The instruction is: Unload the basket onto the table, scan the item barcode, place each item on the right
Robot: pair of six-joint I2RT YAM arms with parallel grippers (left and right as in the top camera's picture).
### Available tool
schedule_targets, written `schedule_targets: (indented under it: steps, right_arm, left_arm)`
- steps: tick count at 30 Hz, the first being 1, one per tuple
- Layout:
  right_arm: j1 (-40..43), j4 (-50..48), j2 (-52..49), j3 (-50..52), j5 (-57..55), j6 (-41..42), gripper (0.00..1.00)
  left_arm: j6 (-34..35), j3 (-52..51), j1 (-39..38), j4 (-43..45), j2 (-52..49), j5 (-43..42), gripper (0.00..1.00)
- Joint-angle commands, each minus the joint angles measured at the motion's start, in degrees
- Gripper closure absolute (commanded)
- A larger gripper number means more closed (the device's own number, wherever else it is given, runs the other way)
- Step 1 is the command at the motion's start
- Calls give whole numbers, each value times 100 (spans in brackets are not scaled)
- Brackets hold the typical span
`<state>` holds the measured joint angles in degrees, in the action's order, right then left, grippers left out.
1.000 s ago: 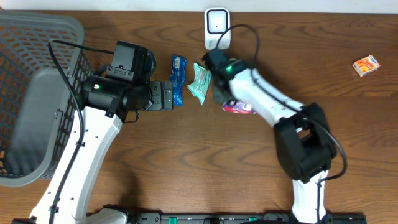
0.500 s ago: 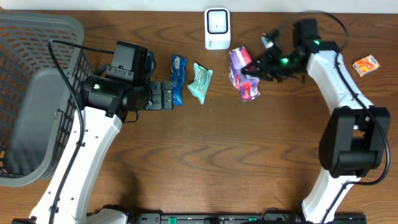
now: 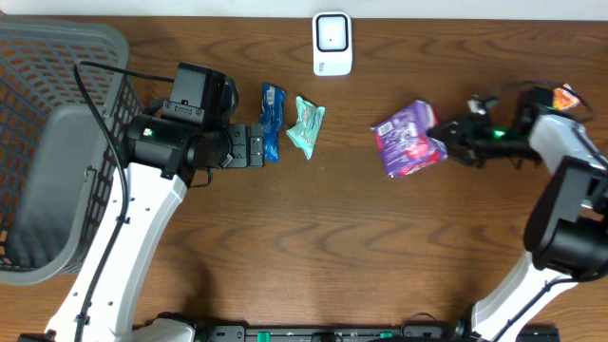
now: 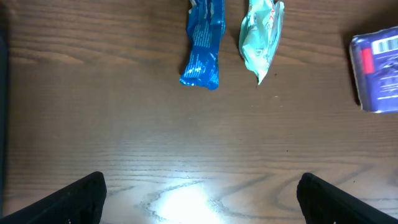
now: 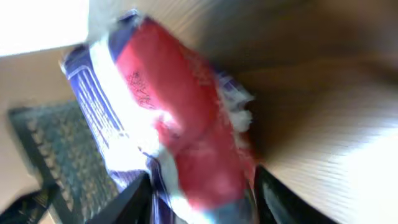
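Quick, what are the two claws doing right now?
Left gripper: open, empty.
Right gripper: purple packet sits between its jaws; whether it is gripped cannot be told.

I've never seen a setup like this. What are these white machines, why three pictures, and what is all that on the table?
These are two robot arms at a wooden table, each ending in a two-fingered gripper. The wide picture comes from a camera above; the other two come from a small camera on each wrist, looking past that arm's own fingers. On the table lie a blue packet and a teal packet, with a white scanner at the far edge, a grey basket on the left and a small orange box on the right. The left gripper is wide open and empty, next to the blue packet. The right gripper has a purple packet at its fingertips; its wrist picture is too blurred to tell whether it grips it.
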<state>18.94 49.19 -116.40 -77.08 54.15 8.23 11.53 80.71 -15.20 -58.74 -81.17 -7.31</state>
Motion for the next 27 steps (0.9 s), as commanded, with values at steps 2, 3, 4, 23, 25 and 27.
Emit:
schedule_targets:
  steps: [2, 3, 4, 23, 25, 27]
  right_arm:
    - [94, 450, 332, -407, -1233, -236, 48]
    - [87, 551, 391, -472, -1322, -284, 46]
    - [81, 597, 435, -507, -1360, -310, 41]
    - [-94, 118, 538, 356, -2448, -540, 16]
    - [-94, -240, 538, 623, -2122, -688, 17]
    - [-101, -579, 538, 861, -1753, -817, 15]
  left_arm:
    - [-81, 15, 20, -20, -9, 55, 2]
    - [-81, 15, 20, -20, -9, 55, 2]
    - [-81, 15, 20, -20, -9, 55, 2]
    - [-81, 15, 20, -20, -9, 55, 2]
    - [-81, 15, 20, -20, -9, 55, 2]
    - [-81, 15, 20, -20, -9, 55, 2]
